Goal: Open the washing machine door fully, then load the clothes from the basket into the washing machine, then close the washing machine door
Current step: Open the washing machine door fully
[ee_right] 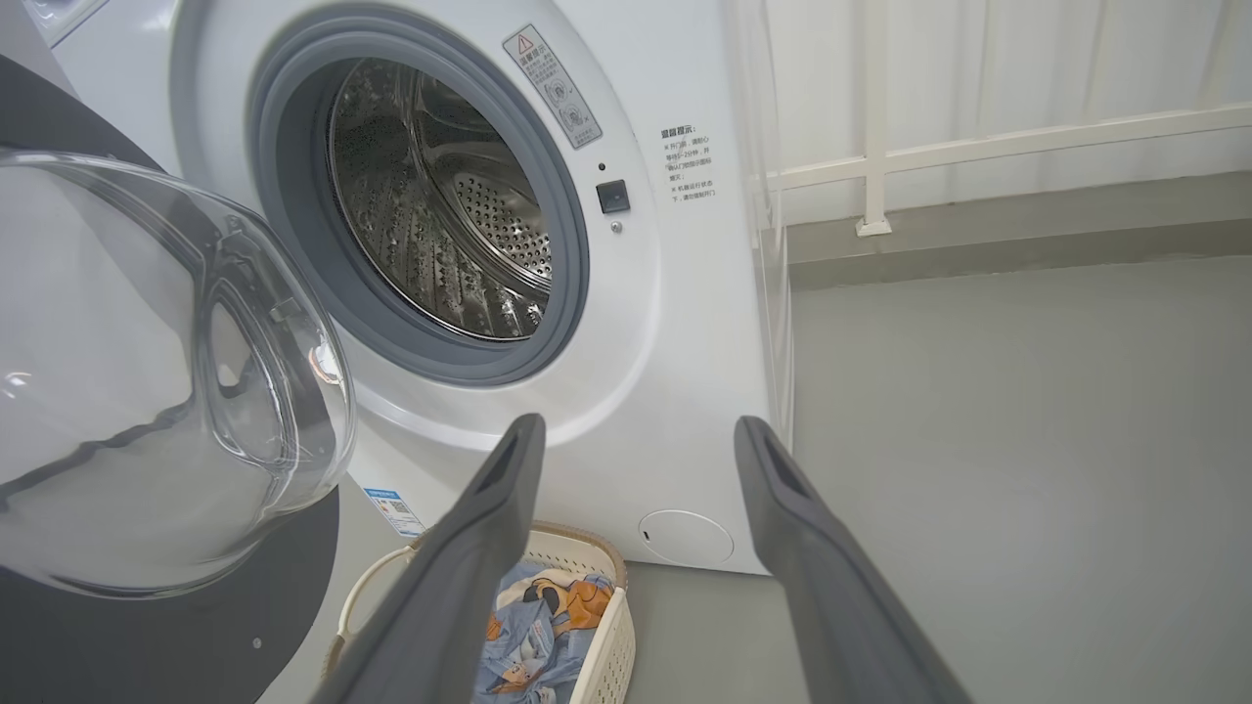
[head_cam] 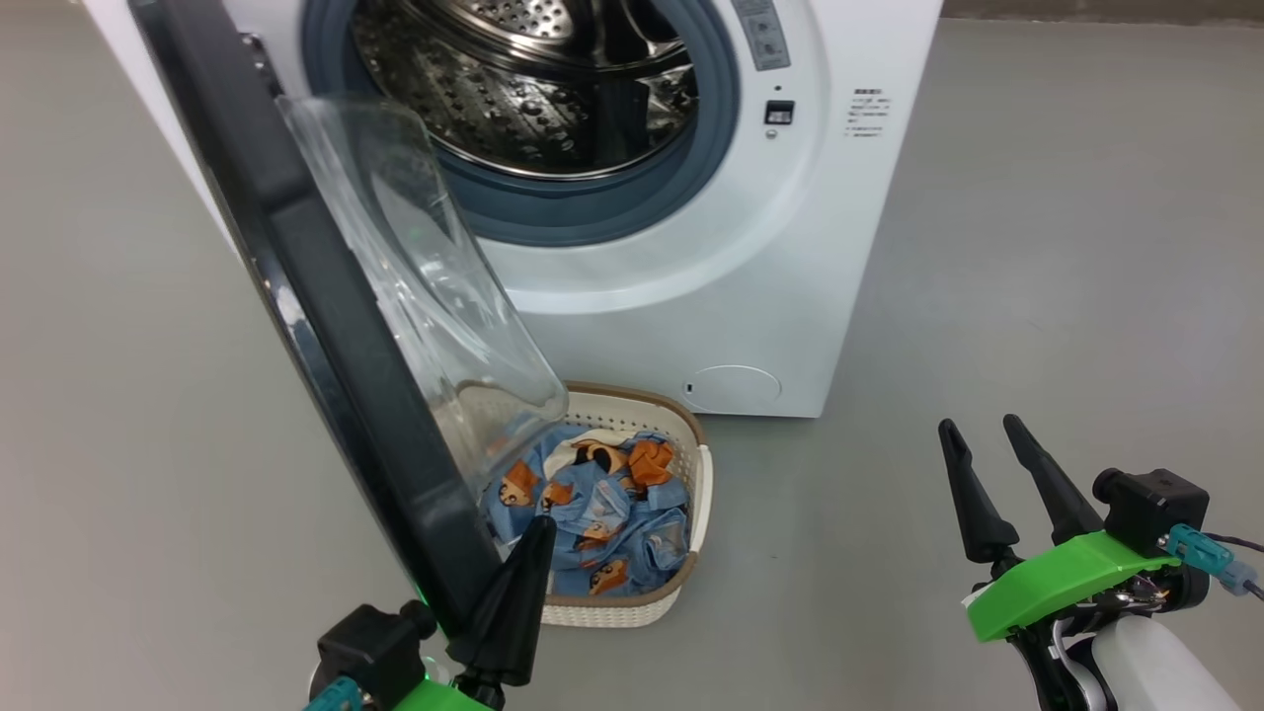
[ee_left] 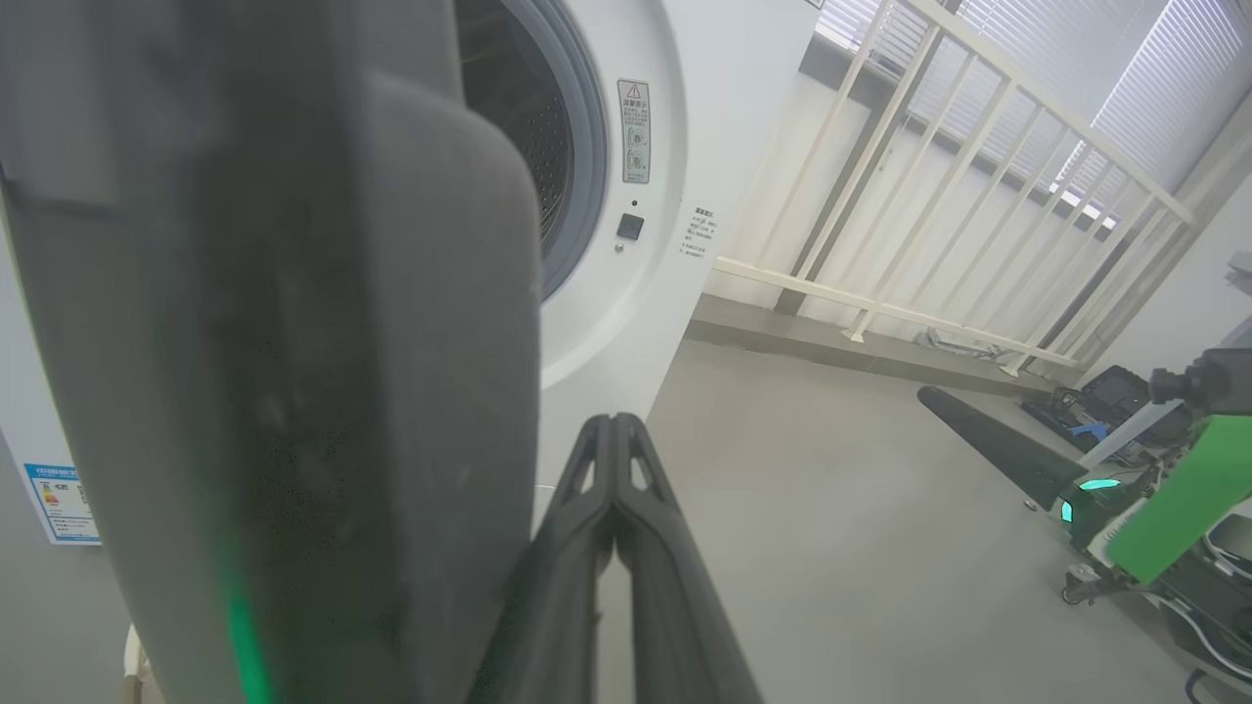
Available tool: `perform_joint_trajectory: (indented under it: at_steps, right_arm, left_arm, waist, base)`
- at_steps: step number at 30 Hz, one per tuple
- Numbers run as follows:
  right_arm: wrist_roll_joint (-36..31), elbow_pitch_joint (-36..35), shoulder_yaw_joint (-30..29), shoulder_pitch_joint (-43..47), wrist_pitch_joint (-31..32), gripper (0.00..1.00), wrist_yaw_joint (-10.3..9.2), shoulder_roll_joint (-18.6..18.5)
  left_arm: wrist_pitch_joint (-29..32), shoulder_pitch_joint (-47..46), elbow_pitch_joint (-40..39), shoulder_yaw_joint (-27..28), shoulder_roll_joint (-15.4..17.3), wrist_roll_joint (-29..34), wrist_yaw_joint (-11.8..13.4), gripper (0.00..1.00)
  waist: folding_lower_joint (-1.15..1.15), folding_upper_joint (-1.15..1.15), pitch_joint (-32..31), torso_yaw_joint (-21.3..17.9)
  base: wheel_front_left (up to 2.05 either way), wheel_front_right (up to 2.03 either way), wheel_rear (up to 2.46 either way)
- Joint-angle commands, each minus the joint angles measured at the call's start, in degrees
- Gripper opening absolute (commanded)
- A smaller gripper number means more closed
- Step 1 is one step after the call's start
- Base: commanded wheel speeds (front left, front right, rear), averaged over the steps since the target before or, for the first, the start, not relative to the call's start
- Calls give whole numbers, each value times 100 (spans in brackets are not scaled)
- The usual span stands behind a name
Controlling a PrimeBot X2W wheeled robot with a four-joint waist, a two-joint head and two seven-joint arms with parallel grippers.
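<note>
The white washing machine (head_cam: 770, 296) (ee_left: 626, 323) (ee_right: 685, 342) stands with its steel drum (head_cam: 533, 89) (ee_right: 440, 215) exposed. The washing machine door (head_cam: 336, 326) (ee_left: 293, 342) (ee_right: 147, 636) swings out towards me, black rim edge-on and its clear glass bowl (head_cam: 425, 296) (ee_right: 166, 372) bulging right. Under it on the floor sits the cream basket (head_cam: 703, 474) (ee_right: 611, 645), holding the light-blue bear-print clothes (head_cam: 602, 513) (ee_right: 538, 626). My left gripper (head_cam: 541, 523) (ee_left: 614, 420) is shut on nothing, close beside the door's lower rim on its inner side. Lower right, my right gripper (head_cam: 983, 427) (ee_right: 641, 425) stands open and empty.
Grey floor (head_cam: 1037, 296) spreads wide to the right of the machine. A white railing (ee_left: 978, 196) (ee_right: 978, 147) runs behind it along a raised kerb. A blue label sticker (ee_left: 59, 504) is on the machine's front. Dark equipment (ee_left: 1095, 401) lies by the railing.
</note>
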Motion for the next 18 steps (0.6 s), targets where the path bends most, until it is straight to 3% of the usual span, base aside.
perform_joint_trajectory:
  at_steps: [1, 18]
  right_arm:
    - [73, -111, 77, -232, -70, 100, 26, -24]
    - [69, -128, 54, -142, -70, 100, 26, 14]
  left_arm:
    - [-83, -173, -171, 282, 75, -52, 92, 0]
    - [52, -25, -258, 406, 246, -102, 309, 0]
  waist:
    - [0, 0, -20, 177]
    - [0, 0, -148, 867]
  base:
    - [0, 0, 0]
    - [0, 0, 0]
